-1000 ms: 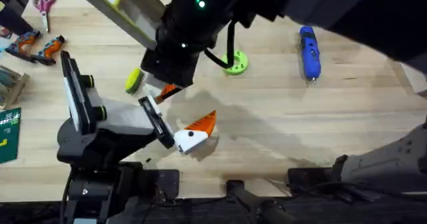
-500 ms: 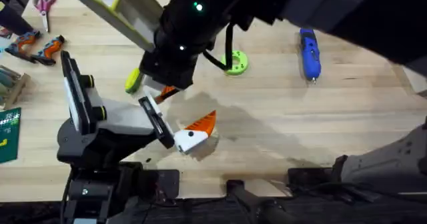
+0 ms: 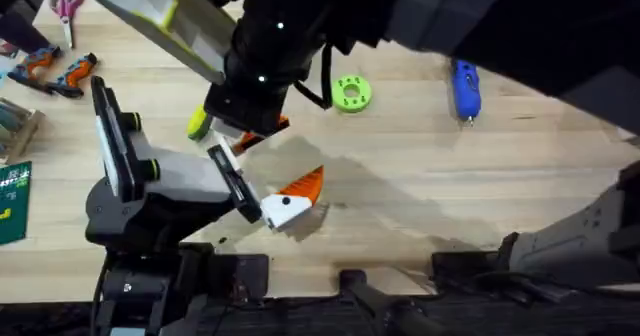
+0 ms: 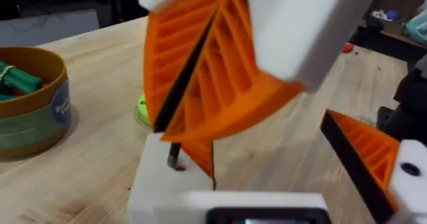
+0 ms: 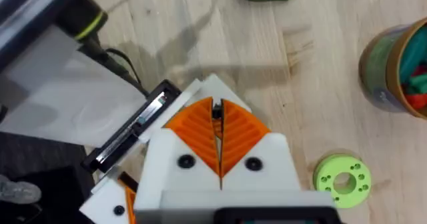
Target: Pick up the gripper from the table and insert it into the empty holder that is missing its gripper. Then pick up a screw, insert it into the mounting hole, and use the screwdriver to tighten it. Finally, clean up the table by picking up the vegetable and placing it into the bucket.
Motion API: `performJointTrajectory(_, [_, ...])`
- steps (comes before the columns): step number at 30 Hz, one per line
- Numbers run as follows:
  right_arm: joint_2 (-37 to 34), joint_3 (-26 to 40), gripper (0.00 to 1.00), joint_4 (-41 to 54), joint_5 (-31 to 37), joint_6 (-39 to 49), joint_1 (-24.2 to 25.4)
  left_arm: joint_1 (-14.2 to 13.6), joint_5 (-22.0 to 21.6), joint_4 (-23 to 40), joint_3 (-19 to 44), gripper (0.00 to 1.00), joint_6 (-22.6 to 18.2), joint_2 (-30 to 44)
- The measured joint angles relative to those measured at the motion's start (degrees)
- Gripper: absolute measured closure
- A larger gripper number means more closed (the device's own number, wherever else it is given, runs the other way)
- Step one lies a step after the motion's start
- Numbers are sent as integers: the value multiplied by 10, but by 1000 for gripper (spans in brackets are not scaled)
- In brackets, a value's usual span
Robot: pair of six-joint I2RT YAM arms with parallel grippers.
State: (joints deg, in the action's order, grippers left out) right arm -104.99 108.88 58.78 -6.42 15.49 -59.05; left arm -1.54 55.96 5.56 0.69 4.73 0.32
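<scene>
One risk noted: right gripper [image 5: 219, 127] clamped shut above holder [image 4: 167, 184], left gripper [image 4: 260, 157] spread open; could jam orange wedge [image 4: 198, 154] if skewed.

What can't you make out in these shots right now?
Vegetable: overhead, mostly under the right arm; right wrist view, cut by the edge.
Bucket: right wrist view, cut by the edge.
Whether the gripper sits in the holder: left wrist view, right tool blocks it.
</scene>
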Motion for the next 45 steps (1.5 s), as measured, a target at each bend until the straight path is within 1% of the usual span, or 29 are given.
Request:
performJointTrajectory(11, [0, 0, 995, 6, 3, 0, 0, 0, 0, 0, 0, 15, 0, 0])
performJointTrajectory(21, [0, 0, 995, 12, 21, 0, 0, 0, 0, 0, 0, 16, 0, 0])
performJointTrajectory(45, [0, 0, 995, 13, 10, 0, 0, 0, 0, 0, 0, 15, 0, 0])
